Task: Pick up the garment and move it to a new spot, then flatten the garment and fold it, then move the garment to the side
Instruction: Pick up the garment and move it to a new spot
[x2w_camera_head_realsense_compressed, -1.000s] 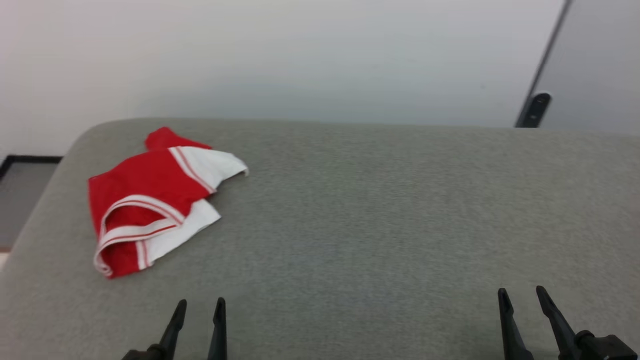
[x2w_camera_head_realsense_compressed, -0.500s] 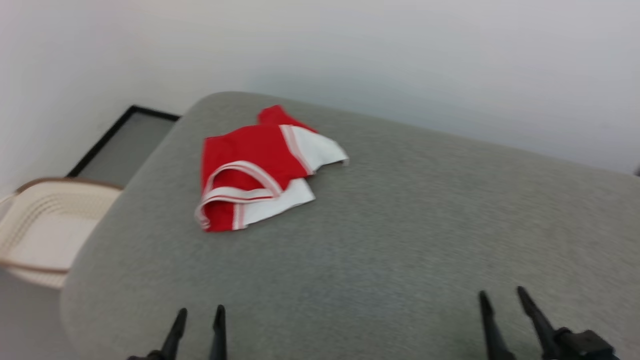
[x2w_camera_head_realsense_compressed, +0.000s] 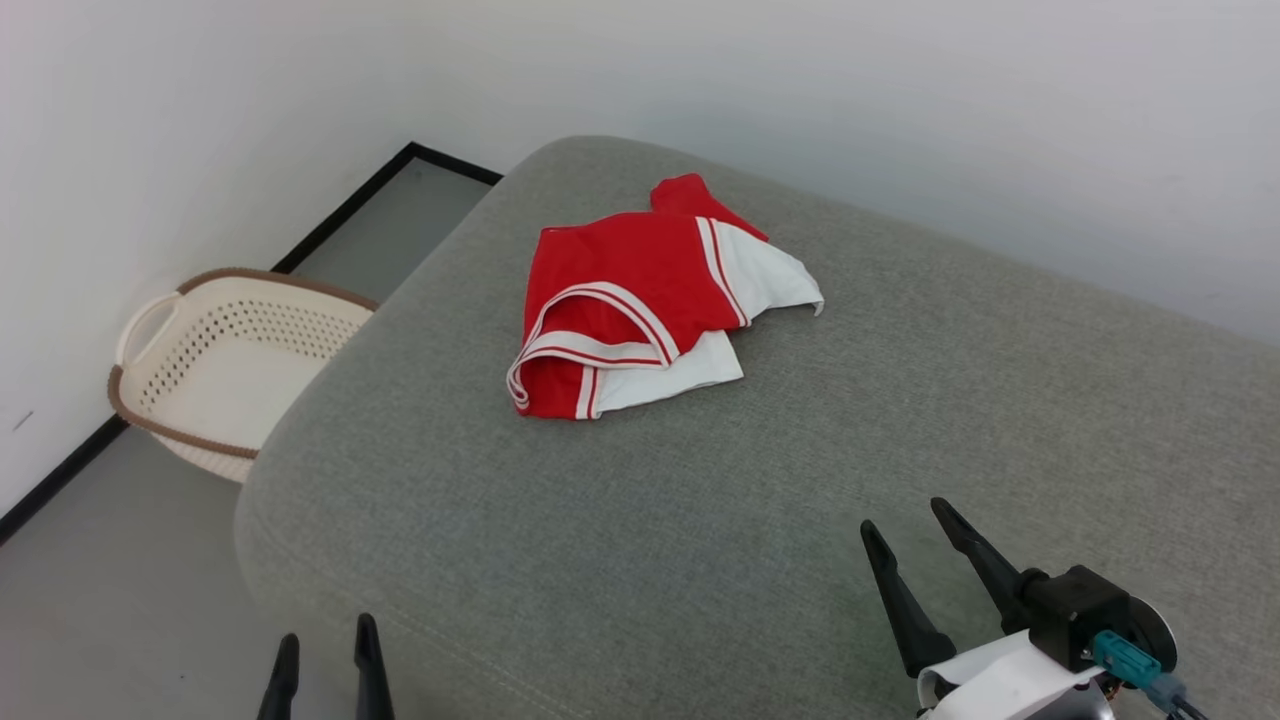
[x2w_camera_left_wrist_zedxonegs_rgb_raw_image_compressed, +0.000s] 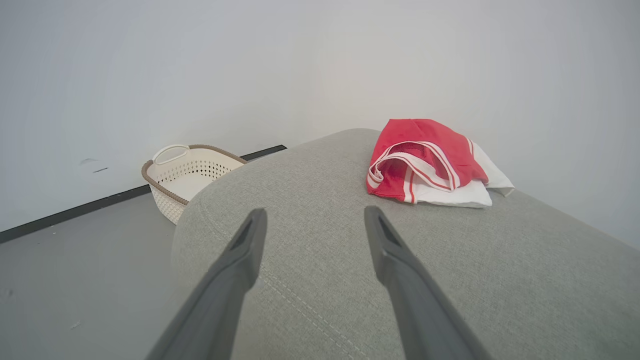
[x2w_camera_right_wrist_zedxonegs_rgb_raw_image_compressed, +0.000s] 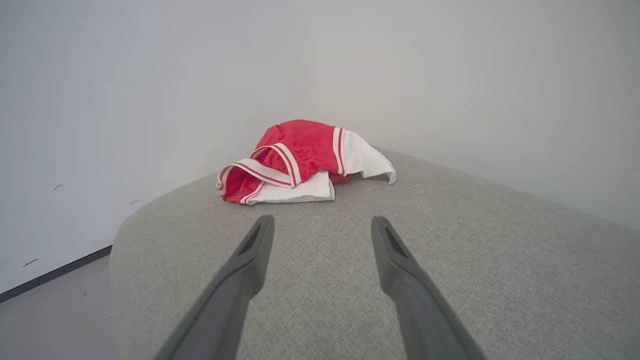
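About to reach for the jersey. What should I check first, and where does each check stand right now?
1. Left gripper open and empty: ok.
2. Right gripper open and empty: ok.
3. Garment fully on the cushion, though close to its back edge: ok.
4. Path across the cushion from both grippers to the garment unobstructed: ok.
5. Garment flat enough to fold: not ok, bunched and doubled over.
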